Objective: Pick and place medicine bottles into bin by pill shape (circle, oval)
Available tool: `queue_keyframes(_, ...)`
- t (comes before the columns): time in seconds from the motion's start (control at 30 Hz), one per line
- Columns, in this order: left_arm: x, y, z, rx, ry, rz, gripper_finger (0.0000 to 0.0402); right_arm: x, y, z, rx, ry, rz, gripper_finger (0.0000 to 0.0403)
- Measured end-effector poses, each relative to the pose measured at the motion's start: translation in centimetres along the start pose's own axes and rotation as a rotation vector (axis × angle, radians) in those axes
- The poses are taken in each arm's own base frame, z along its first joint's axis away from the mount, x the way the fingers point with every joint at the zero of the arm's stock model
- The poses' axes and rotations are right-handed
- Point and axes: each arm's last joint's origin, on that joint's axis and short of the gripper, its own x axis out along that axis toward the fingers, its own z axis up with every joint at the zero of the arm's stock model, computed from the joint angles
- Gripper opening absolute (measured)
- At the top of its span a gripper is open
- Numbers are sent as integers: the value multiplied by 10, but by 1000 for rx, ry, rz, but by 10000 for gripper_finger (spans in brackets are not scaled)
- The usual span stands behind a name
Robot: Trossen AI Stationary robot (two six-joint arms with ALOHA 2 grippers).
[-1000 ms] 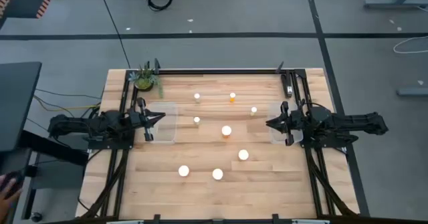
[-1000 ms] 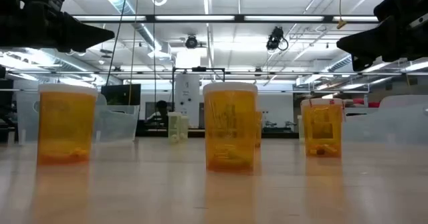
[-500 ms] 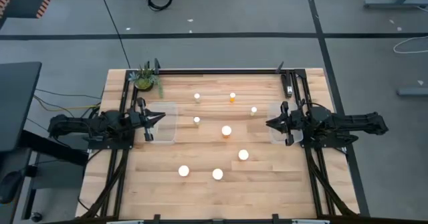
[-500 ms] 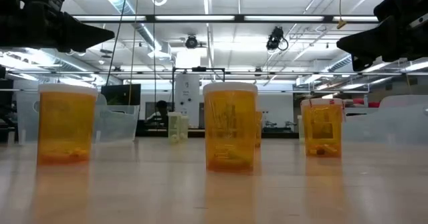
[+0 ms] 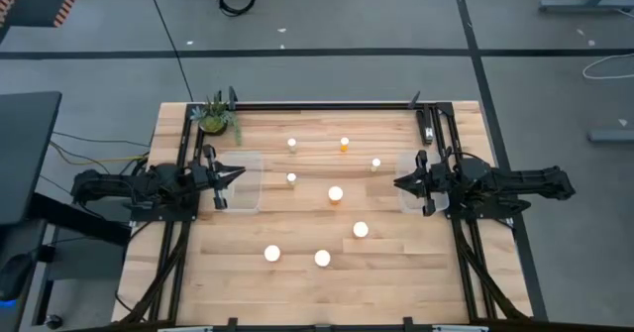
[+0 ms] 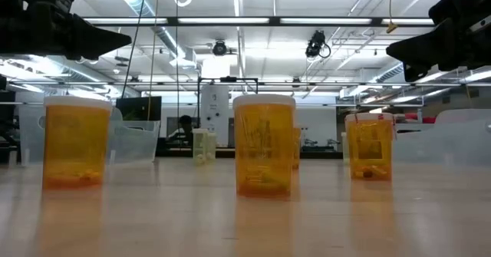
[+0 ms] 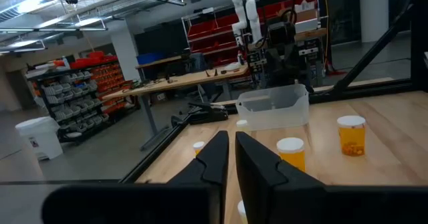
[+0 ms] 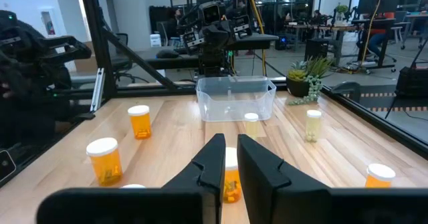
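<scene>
Grey workshop floor around a wooden counter (image 5: 297,282) with a dark frame; shelving and benches show in the room beyond. Left arm waits at the left edge, its left end effector (image 5: 238,172) clenched and empty, hovering over a clear bin (image 5: 248,185). Right arm waits at the right edge, right end effector (image 5: 398,183) slightly open and empty too, beside a second clear bin (image 5: 409,205). Green potted plant (image 5: 215,117) sits at the far left corner. Medicine bottles (image 5: 335,194) are scattered upright over the middle of the counter, between the two bins, none in a bin: three across the far part, one left of centre, one at centre, three toward the near edge. Low view shows orange bodies, white caps, pills at the bottom.
</scene>
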Motion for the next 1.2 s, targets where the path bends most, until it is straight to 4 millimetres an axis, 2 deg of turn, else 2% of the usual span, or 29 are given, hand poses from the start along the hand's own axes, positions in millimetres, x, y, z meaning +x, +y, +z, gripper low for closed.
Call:
queue_keyframes(0.4, 0, 0, 0, -4, 0, 0, 36, 0, 0, 0, 0, 0, -1, 46)
queue_keyframes(0.73, 0, 1, 1, -371, -13, 19, 35, 0, 0, 0, 0, 0, 0, 46)
queue_keyframes(1.03, 0, 2, 4, -362, -41, 26, 30, 0, 0, 0, 0, 0, 0, 46)
queue_keyframes(1.2, 0, 3, 8, -291, -79, 34, 36, 0, 0, 0, 0, 0, 0, 46)
